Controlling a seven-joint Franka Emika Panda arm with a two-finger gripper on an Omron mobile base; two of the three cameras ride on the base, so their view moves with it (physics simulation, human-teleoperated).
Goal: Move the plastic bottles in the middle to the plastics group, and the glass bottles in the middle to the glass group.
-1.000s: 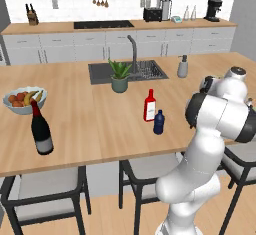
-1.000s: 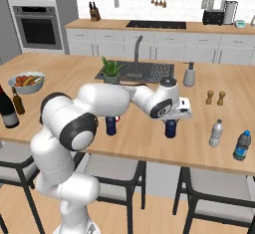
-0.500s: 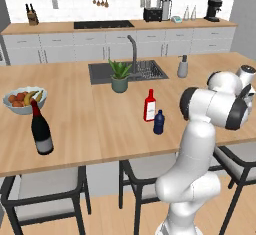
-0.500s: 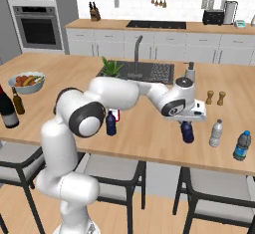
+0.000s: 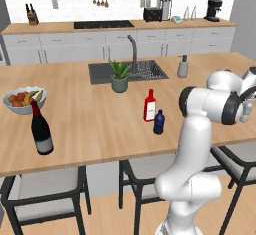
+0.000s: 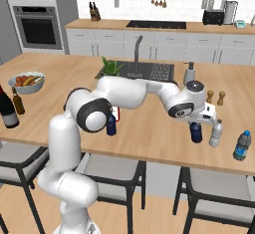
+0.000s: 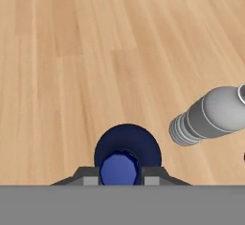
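- The fingers (image 7: 120, 180) were closed on the neck of one navy-blue bottle (image 6: 196, 132), holding it upright at the right end of the counter (image 6: 149, 128), just beside the pale grey bottle (image 6: 216, 133).
- From the hand, the held bottle's cap sat between the fingers, with the grey bottle to its right.
- The other navy-blue bottle (image 5: 159, 122) stood mid-counter just beside the red bottle (image 5: 149, 105).
- The dark wine bottle (image 5: 41, 129) stood far left, near a fruit bowl (image 5: 24, 101).

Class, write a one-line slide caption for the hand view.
Looking down the gripper shut on a navy plastic bottle above the wooden counter, beside the pale grey bottle.
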